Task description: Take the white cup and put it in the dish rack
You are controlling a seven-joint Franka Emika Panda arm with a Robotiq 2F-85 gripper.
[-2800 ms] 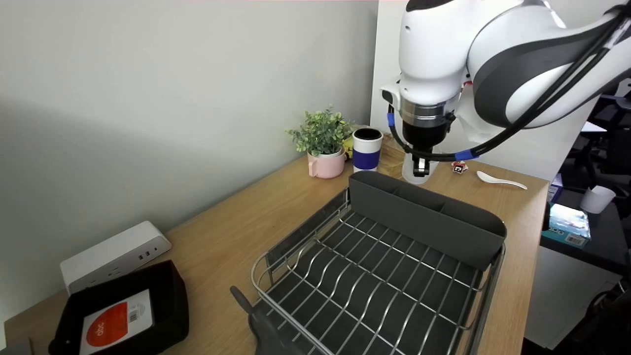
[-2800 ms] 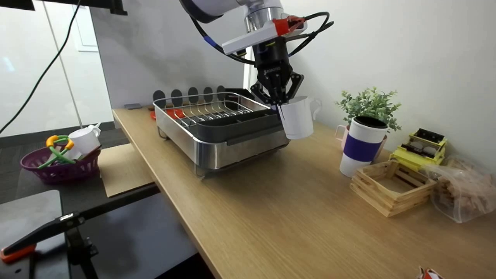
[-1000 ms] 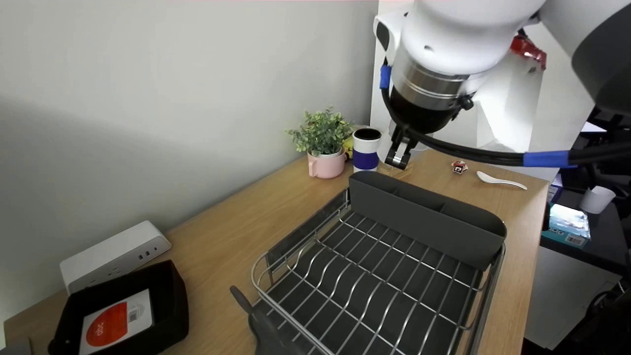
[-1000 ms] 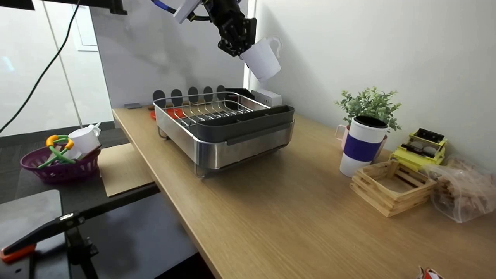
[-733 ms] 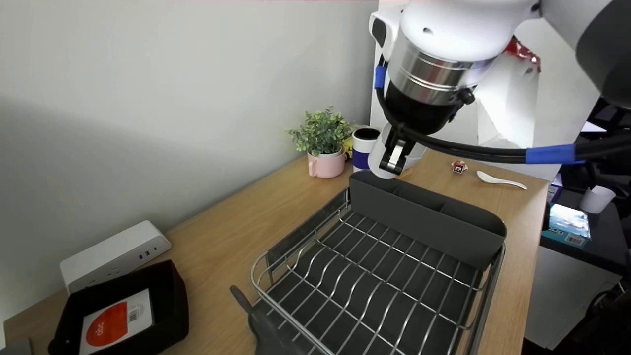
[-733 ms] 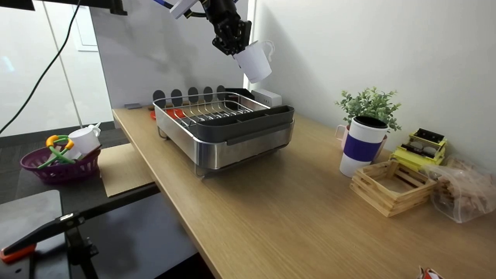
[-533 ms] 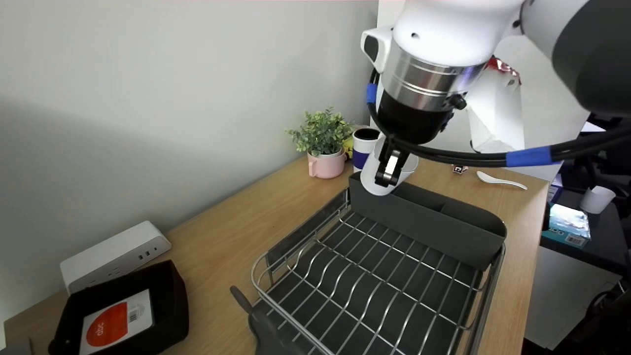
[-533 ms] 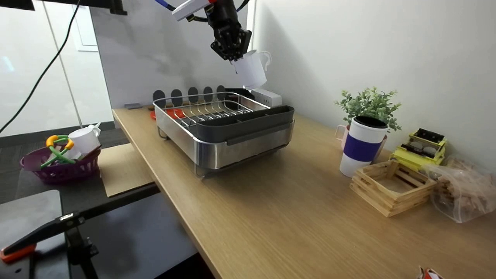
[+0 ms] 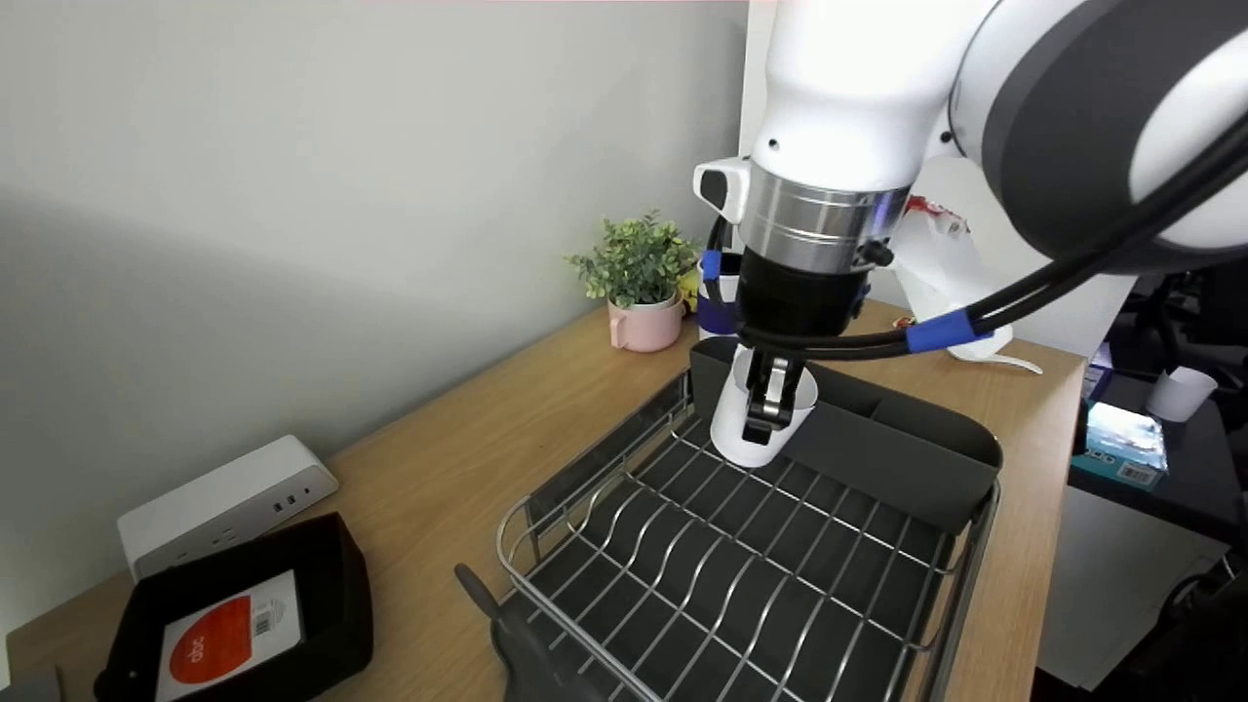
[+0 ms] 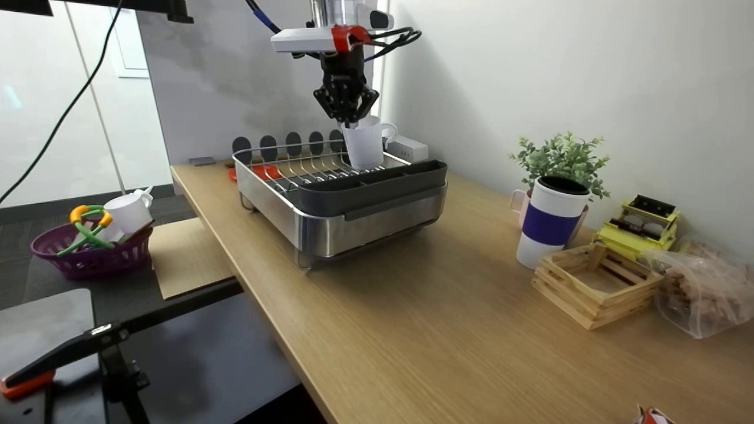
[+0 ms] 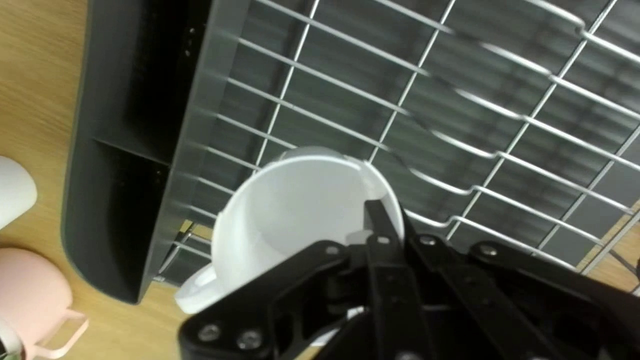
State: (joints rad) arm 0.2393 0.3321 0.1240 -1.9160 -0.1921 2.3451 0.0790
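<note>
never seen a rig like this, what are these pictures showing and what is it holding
The machine is a white robot arm ending in a black two-fingered gripper. Two views come from cameras standing apart from it; the close-up looks past the fingers from a camera on its wrist.

The gripper holds a plain white cylindrical cup by its wall, one finger inside and one outside. The cup is over the large dish rack of silvery wire and dark grey panels; whether its base touches the wires, I can't tell.

Also on the light wooden table are a pink pot with a leafy green plant, a white tumbler with a purple-blue band, a slatted wooden crate and a black tray.
</note>
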